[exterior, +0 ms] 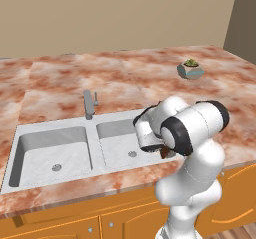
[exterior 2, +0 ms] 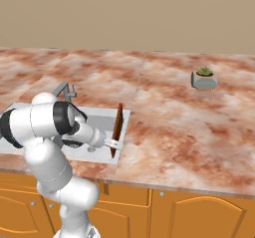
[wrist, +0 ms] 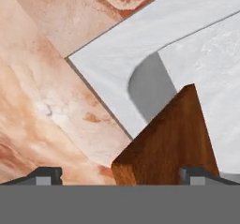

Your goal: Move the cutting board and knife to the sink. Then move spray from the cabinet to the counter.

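Note:
The dark brown cutting board [exterior 2: 117, 127] stands on its edge in the right basin of the sink [exterior 2: 105, 112], leaning against the basin's right wall. My gripper [exterior 2: 113, 143] is low beside the board's near end, open. In the hand view the fingertips [wrist: 46, 175] stand wide apart, and a corner of the cutting board [wrist: 171, 138] rises just beyond my gripper [wrist: 122, 176], over the sink rim [wrist: 108, 54]. In the left base view my arm covers the right basin, with a sliver of the board [exterior: 164, 153] showing. The knife and spray are out of view.
The marbled counter [exterior: 125, 78] surrounds the two-basin sink [exterior: 50, 129]. A grey faucet [exterior: 89, 104] stands behind the basins. A small potted succulent [exterior: 190, 69] sits at the far right of the counter. Orange drawers [exterior 2: 199, 214] run below the front edge.

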